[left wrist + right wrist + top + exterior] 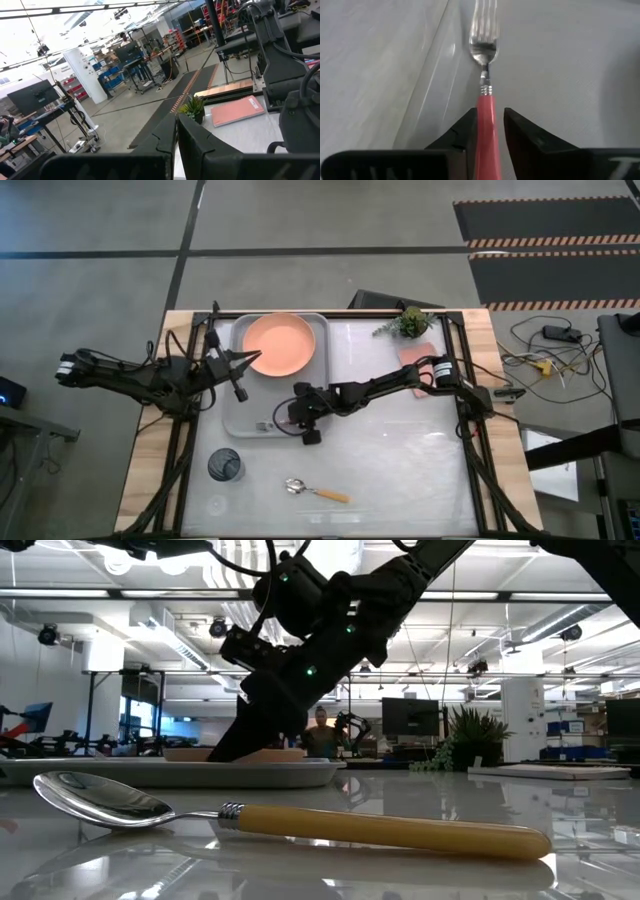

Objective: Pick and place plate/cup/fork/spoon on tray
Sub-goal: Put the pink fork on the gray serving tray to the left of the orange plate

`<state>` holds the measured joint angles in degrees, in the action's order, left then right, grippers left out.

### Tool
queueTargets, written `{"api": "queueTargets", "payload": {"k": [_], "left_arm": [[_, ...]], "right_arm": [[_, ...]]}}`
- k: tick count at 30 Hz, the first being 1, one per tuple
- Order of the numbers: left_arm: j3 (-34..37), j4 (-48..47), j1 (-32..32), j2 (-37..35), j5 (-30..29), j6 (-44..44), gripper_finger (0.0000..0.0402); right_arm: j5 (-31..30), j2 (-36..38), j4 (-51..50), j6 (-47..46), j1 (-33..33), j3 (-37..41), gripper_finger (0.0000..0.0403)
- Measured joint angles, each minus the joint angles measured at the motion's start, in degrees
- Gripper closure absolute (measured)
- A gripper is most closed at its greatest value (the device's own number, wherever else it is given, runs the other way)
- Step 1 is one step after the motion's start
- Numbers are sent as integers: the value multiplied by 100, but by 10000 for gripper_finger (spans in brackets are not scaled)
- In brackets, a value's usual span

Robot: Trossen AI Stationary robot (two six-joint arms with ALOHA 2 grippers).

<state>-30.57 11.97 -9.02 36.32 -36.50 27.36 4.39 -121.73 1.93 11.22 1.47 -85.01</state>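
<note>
The light-grey tray [232,418] lies at the table's far left with the salmon-orange plate [278,343] on its far part. My right gripper [299,418] is over the tray's near part, part open around the fork [484,45], whose silver tines [265,426] point toward the table's left. My left gripper [244,361] hovers shut and empty over the tray's left side beside the plate; its fingers [195,145] are together. The dark cup [224,466] and the orange-handled spoon [316,491] rest on the table near its near edge. The spoon lies on its side in the low view [300,825]. My right gripper has the fork's pink-red handle [486,107] between its two open fingers, just behind the metal neck. The fingers lie along the fork, slanting down from the table's right. The tines stick out ahead over the tray floor; whether they touch it I cannot tell.
A pink rectangular slab [415,355] and a small potted plant [408,322] sit at the far right of the table. The tray's raised rim [432,75] runs close beside the fork. Bare table lies between the tray and the spoon.
</note>
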Motion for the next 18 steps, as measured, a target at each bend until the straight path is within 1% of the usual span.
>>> {"api": "queueTargets", "payload": {"k": [5,10,14,18], "left_arm": [[0,0,0,2,-1,-1,402],[0,0,-1,4,1,-1,402],[2,2,-2,18,1,-5,402],[2,2,0,91,3,-152,402]], "right_arm": [[-55,0,48,-328,-30,0,297],[16,151,-81,-372,-41,11,284],[59,588,-494,-220,14,12,285],[56,1156,-803,-41,107,265,304]]}}
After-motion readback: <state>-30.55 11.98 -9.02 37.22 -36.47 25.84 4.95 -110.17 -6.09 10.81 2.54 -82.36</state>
